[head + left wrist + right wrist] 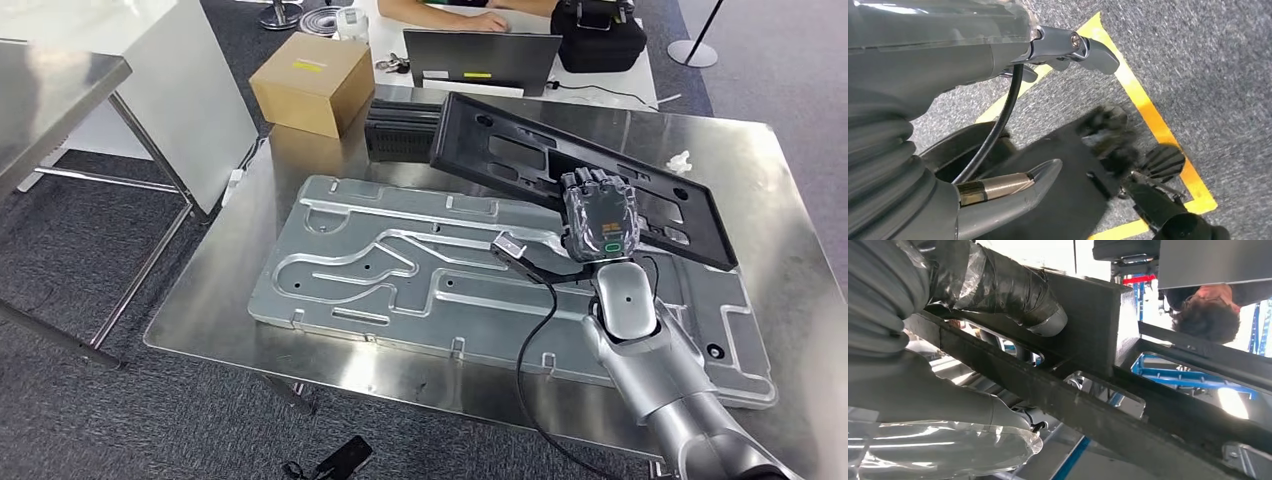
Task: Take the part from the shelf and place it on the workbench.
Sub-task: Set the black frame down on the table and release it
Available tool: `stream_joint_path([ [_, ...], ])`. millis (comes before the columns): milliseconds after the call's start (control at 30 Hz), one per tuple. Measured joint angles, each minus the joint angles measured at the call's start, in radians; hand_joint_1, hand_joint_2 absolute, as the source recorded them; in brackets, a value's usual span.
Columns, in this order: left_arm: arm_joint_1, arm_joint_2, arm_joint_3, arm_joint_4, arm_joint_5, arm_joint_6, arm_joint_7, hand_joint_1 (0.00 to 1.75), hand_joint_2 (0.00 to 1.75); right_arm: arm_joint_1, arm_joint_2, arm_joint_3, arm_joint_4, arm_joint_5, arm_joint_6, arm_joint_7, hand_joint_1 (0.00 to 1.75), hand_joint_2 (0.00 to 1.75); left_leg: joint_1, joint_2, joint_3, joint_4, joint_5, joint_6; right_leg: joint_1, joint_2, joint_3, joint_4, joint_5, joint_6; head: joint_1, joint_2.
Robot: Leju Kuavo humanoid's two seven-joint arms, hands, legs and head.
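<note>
Above the workbench (400, 395), right hand (598, 215) grips the part (500, 145).

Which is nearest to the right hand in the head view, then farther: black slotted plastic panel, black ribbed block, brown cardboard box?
1. Black slotted plastic panel: gripped by the right hand.
2. Black ribbed block: beyond the panel's left end.
3. Brown cardboard box: at the table's far-left corner.

Our right arm (660, 370) is silver, built of rounded metallic segments, with a black cable (535, 340) looped beside it to a small silver connector. The right hand (600, 215) is dark under clear film, its back bearing a green marking. Our left hand (973, 115) shows a grey ribbed cover, a screw-headed joint and grey fingers (1093, 52).
</note>
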Motion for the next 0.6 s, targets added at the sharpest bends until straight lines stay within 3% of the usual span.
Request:
stream_joint_path([
  [33,0.003,0.001,0.002,0.0,0.0,0.0,0.0,0.0,1.75,0.001,0.002,0.001,0.003,0.001,0.0,0.0,1.75,1.75,0.0,-0.005,-0.027,0.048,-0.011,0.0,0.002,0.007,0.0,0.0,0.0,-0.001,0.0,0.0],
  [67,0.005,0.002,0.003,0.0,0.0,0.0,0.0,0.0,1.75,0.001,0.003,0.002,0.007,0.001,0.0,0.0,1.75,1.75,-0.001,-0.007,-0.041,0.065,-0.004,0.002,0.004,0.014,0.001,0.001,-0.001,-0.002,0.0,0.0],
  [100,0.006,0.004,0.004,0.001,-0.001,-0.001,-0.001,0.0,1.75,0.002,0.003,0.002,0.01,0.0,0.0,0.0,1.75,1.75,-0.001,-0.008,-0.038,0.045,0.022,0.005,0.005,0.02,0.002,0.002,-0.001,-0.003,0.0,0.0],
  [167,0.006,0.006,0.005,0.001,-0.003,-0.002,-0.002,0.0,1.75,0.002,0.003,0.003,0.013,-0.001,0.0,0.0,1.75,1.75,-0.003,-0.012,0.006,-0.073,0.096,0.018,0.007,0.029,0.004,0.004,-0.003,-0.002,0.0,0.0],
  [233,0.005,0.009,0.006,0.001,-0.004,-0.004,-0.004,0.0,1.75,0.002,0.003,0.003,0.013,-0.003,0.0,0.0,1.75,1.75,-0.007,-0.016,0.05,-0.176,0.135,0.028,0.011,0.035,0.002,0.007,-0.004,0.003,0.0,0.0],
  [367,0.008,0.011,0.006,0.001,-0.005,-0.009,-0.007,0.0,1.75,0.004,0.002,0.003,0.014,-0.008,0.001,-0.003,1.75,1.75,-0.014,-0.019,0.06,-0.204,0.14,0.027,0.009,0.038,-0.002,0.006,-0.001,0.012,0.001,0.0],
  [467,0.007,0.012,0.008,0.001,-0.004,-0.007,-0.01,0.0,1.75,0.004,0.002,0.003,0.014,-0.014,0.001,-0.006,1.75,1.75,-0.015,-0.019,0.06,-0.209,0.146,0.045,0.002,0.036,0.001,-0.001,0.004,0.031,0.0,0.0],
  [533,0.007,0.011,0.01,0.001,-0.004,-0.003,-0.009,0.0,1.75,0.003,0.002,0.003,0.013,-0.016,0.001,-0.007,1.75,1.75,-0.007,-0.016,0.065,-0.222,0.155,0.055,0.003,0.032,-0.012,0.031,-0.022,0.038,0.0,0.0],
  [600,0.008,0.011,0.012,0.001,-0.004,0.0,-0.007,0.0,1.75,0.005,0.001,0.003,0.014,-0.017,0.002,-0.007,1.75,1.75,-0.005,-0.012,0.067,-0.225,0.158,0.059,0.0,0.028,-0.062,0.143,-0.084,0.044,0.001,0.0],
])
